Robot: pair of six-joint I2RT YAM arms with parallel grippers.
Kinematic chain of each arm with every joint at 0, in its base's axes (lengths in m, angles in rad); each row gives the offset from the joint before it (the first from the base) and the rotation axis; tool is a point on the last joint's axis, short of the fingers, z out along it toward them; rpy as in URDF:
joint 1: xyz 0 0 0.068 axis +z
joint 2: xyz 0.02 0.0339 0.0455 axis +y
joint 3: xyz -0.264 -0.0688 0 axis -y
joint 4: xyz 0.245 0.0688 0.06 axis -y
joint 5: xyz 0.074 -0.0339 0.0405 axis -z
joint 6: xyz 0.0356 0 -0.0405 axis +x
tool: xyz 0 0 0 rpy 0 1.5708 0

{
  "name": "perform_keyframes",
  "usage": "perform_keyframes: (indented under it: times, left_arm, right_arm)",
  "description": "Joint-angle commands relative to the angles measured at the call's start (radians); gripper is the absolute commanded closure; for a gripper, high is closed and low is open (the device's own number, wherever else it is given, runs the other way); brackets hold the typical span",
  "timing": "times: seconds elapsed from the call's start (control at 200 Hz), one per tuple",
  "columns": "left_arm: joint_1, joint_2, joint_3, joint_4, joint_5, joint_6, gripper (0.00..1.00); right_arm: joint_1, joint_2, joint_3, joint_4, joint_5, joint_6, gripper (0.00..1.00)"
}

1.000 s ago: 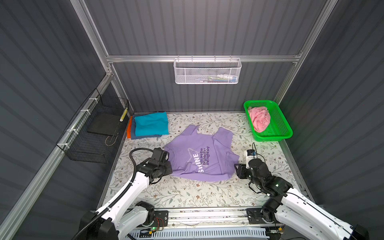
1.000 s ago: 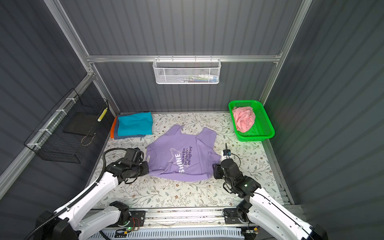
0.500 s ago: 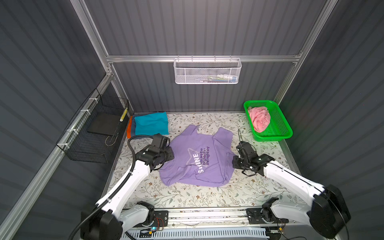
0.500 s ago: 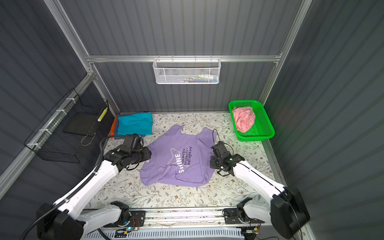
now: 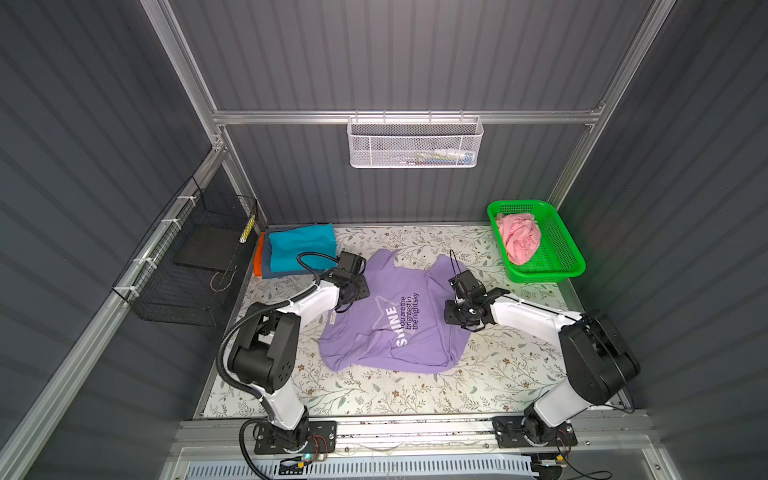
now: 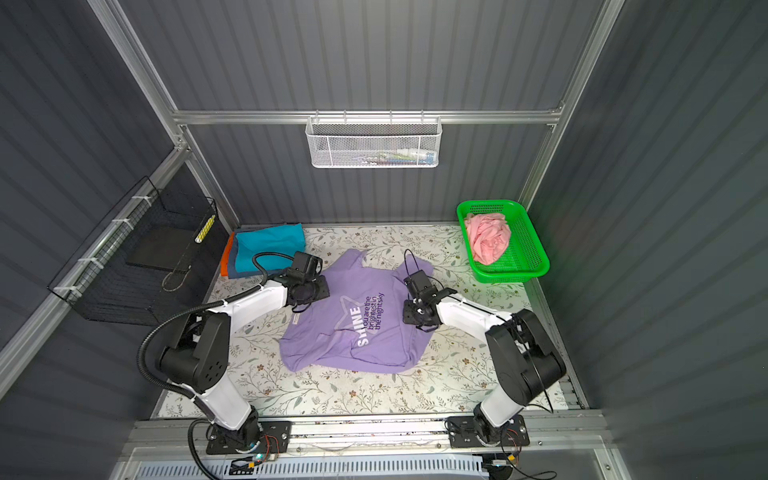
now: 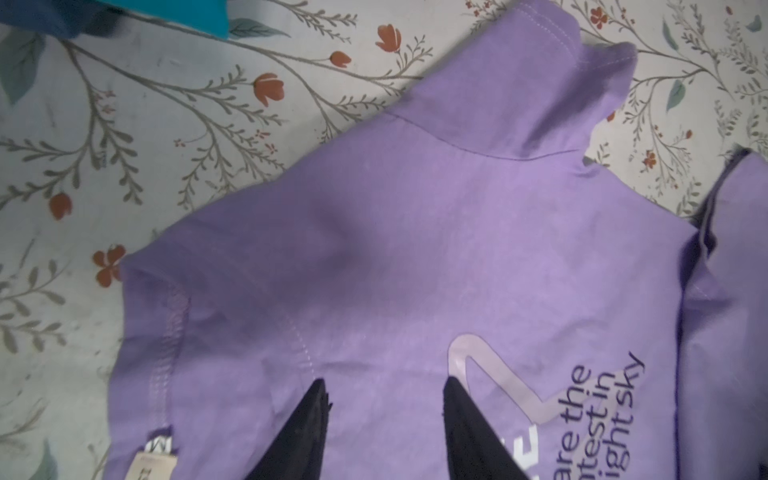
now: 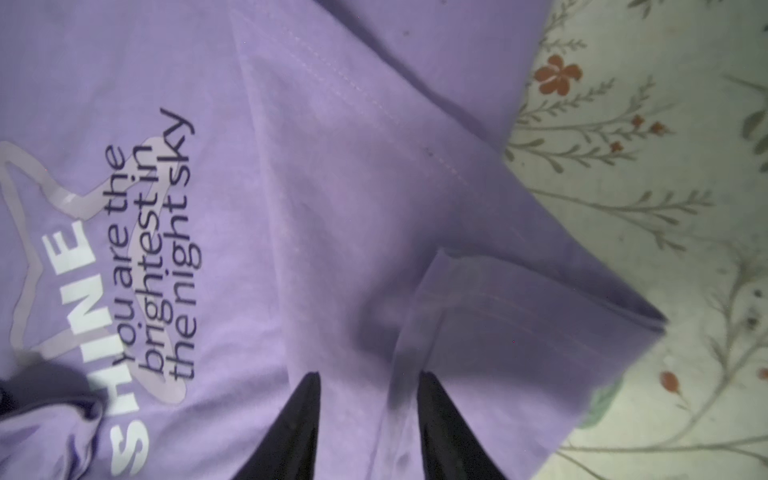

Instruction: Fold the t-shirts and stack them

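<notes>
**A:** Where is the lavender shirt [image 5: 390, 320] lying?

**B:** It is lying print-up in the middle of the table [image 5: 498, 374], rumpled along its near hem and with one side doubled over.

**A:** And what are the tools doing?

**B:** The left tool [image 7: 385, 384] is hovering over the shirt with its jaws parted, pinching nothing. The right tool [image 8: 368, 376] is also standing parted, straddling a folded ridge beside the print.

**A:** How is it going to handle?

**B:** I am judging it light and limp, likely to slide and bunch. Pinching two hem or shoulder corners together is looking safest.

**A:** What are you counting?

**B:** I am counting five shirts. There is the lavender one and a pink shirt [image 5: 519, 243] crumpled in the green basket [image 5: 569, 257]. A teal shirt [image 5: 301, 245] is topping a grey-blue shirt [image 5: 282, 275] and an orange shirt [image 5: 258, 262], stacked in the far left corner. Two tools and one green basket.
</notes>
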Motion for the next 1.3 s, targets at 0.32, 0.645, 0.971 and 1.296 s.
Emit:
perform_keyframes:
  times: [0.32, 0.645, 0.971, 1.296]
  left_arm:
    - [0.001, 0.199, 0.11, 0.041, -0.019, 0.0, 0.68]
    - [0.008, 0.243, 0.095, 0.04, -0.029, -0.001, 0.82]
    - [0.01, 0.242, 0.081, 0.036, -0.022, 0.013, 0.84]
    - [0.01, 0.275, 0.088, 0.026, 0.019, 0.011, 0.86]
  right_arm:
    - [-0.04, -0.215, -0.118, -0.091, 0.184, 0.059, 1.0]
    - [-0.116, -0.652, -0.351, -0.217, 0.183, 0.178, 0.94]
    - [-0.114, -0.329, -0.226, 0.048, -0.067, 0.117, 0.59]
    - [-0.107, -0.045, -0.065, 0.156, -0.091, 0.122, 0.45]
